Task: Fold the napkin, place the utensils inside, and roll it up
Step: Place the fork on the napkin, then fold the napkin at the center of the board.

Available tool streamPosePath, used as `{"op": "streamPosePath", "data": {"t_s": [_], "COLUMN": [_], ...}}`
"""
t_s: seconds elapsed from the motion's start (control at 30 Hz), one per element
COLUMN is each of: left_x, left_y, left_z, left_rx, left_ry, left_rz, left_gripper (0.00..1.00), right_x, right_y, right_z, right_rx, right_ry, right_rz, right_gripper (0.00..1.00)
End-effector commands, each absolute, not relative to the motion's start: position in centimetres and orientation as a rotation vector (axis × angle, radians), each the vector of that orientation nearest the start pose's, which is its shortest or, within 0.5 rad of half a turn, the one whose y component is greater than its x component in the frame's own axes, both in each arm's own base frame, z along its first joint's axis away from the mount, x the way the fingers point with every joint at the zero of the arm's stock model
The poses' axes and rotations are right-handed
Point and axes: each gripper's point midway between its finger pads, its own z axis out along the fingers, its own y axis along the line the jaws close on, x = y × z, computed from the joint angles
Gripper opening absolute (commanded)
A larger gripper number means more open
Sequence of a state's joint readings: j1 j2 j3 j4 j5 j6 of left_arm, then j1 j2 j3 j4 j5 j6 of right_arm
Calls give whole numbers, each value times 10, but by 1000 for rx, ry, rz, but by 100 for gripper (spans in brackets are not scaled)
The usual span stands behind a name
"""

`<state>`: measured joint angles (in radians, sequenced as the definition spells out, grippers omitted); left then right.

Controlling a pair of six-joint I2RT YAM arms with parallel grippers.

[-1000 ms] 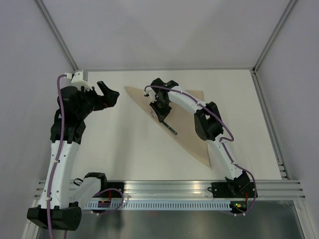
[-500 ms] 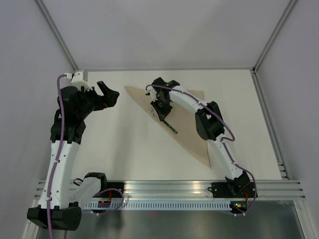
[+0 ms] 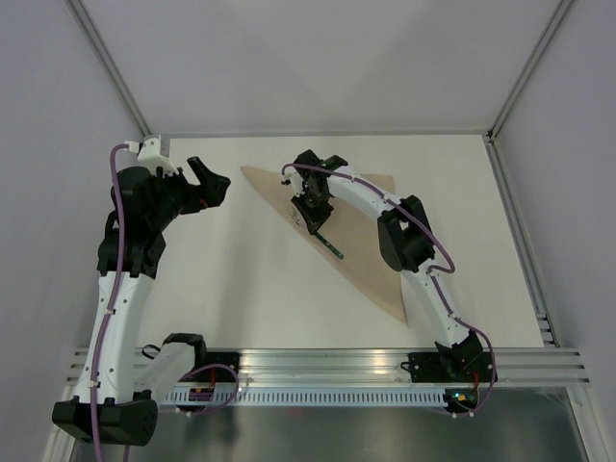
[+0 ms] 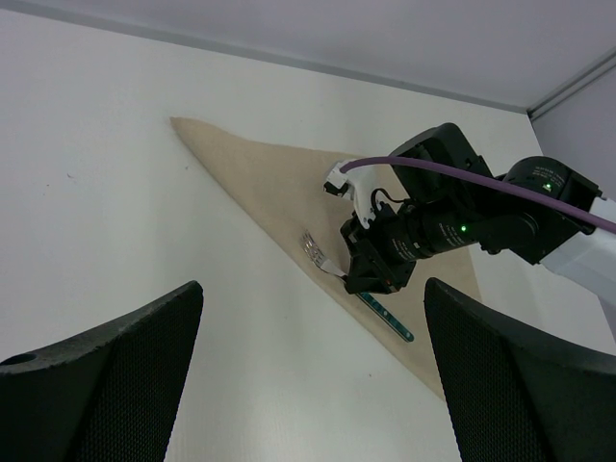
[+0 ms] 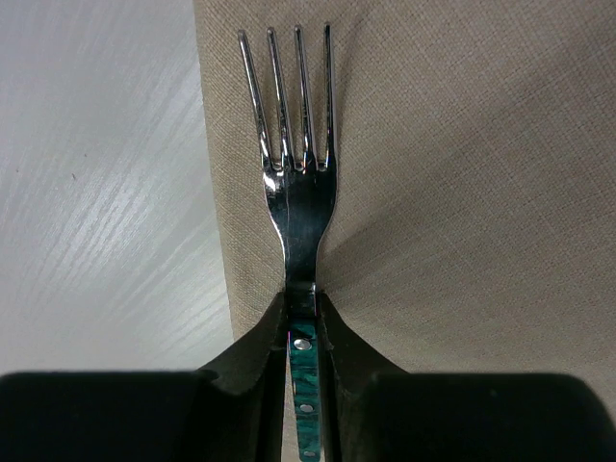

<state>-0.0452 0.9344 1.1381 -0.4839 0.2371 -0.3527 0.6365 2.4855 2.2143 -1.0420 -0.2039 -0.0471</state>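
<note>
Napkin is already folded into a triangle, flat on the table. One sharp tip points at the near right, toward the right arm's base. The long folded edge runs diagonally from there up to the far left. Plain beige-tan cloth with a fine weave, no print.

Fork lies just inside that long edge and parallel to it, so its long axis follows the diagonal. The dark green handle end pokes out on the near-right side of the fingers and the silver tines point far-left. Four tines, shiny, all over cloth and none past the edge. Bare table starts just beside them on the left of the wrist view.

Right gripper is clamped on the fork where the metal neck meets the green handle, with the jaws narrow and one finger on each side. Cloth puckers in small creases right at the fingertips, so I judge they are pressing into the napkin. Can't tell if the tines sit flat on the cloth or a hair above it.

Farther back, the napkin's straight far edge runs along under the right arm's wrist.

Left gripper is up off the table to the left of the napkin's far-left corner, jaws spread wide and holding nothing. It is near that corner but apart from it. The right arm is clearly the one on the fork. Likely next: release the fork, then roll along or across this diagonal.
</note>
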Motion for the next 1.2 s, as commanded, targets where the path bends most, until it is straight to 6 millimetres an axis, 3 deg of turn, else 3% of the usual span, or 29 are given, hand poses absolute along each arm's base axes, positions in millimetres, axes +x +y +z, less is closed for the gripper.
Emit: {"op": "streamPosePath", "data": {"t_s": [0.0,0.27,0.43,0.53,0.6,0.63,0.67,0.7,0.73,0.8,0.83,0.87,0.9,0.93,1.0,1.03,1.13,1.17], "left_x": [309,313,313,312,313,313,306,304,307,296,299,288,287,275,270,254,238,223], "left_y": [-65,-65,-76,-90,-98,-101,-111,-118,-120,-151,-156,-182,-190,-213,-228,-249,-272,-290], "left_z": [325,331,342,342,348,341,344,342,337,331,321,313,306,295,277,266,237,242], "left_rx": [-127,-145,-106,-29,16,23,63,85,80,165,167,232,240,315,358,459,600,641], "left_ry": [1877,1866,1811,1775,1722,1724,1700,1689,1669,1657,1657,1664,1663,1644,1638,1599,1558,1507], "left_rz": [-469,-480,-554,-625,-658,-665,-678,-678,-650,-670,-636,-676,-660,-684,-635,-642,-572,-615], "left_gripper": [100,100,100,100,100,100,100,100,100,100,100,100,100,100,100,100,100,100], "right_x": [387,391,398,409,422,426,438,446,444,462,457,463,466,462,459,453,441,440], "right_y": [320,323,323,318,301,294,275,268,254,219,202,178,166,142,123,102,79,66], "right_z": [46,72,100,139,158,177,186,197,210,227,234,238,244,246,251,249,242,240], "right_rx": [-939,-931,-919,-867,-794,-762,-701,-629,-590,-476,-442,-383,-358,-304,-259,-215,-176,-153], "right_ry": [2736,2680,2612,2519,2485,2440,2423,2397,2376,2322,2308,2298,2267,2265,2239,2245,2265,2268], "right_rz": [358,389,381,399,403,423,425,458,473,490,481,456,448,430,434,421,423,408], "right_gripper": [21,49,51,52,52,53,53,53,54,55,55,56,56,56,57,57,57,57]}}
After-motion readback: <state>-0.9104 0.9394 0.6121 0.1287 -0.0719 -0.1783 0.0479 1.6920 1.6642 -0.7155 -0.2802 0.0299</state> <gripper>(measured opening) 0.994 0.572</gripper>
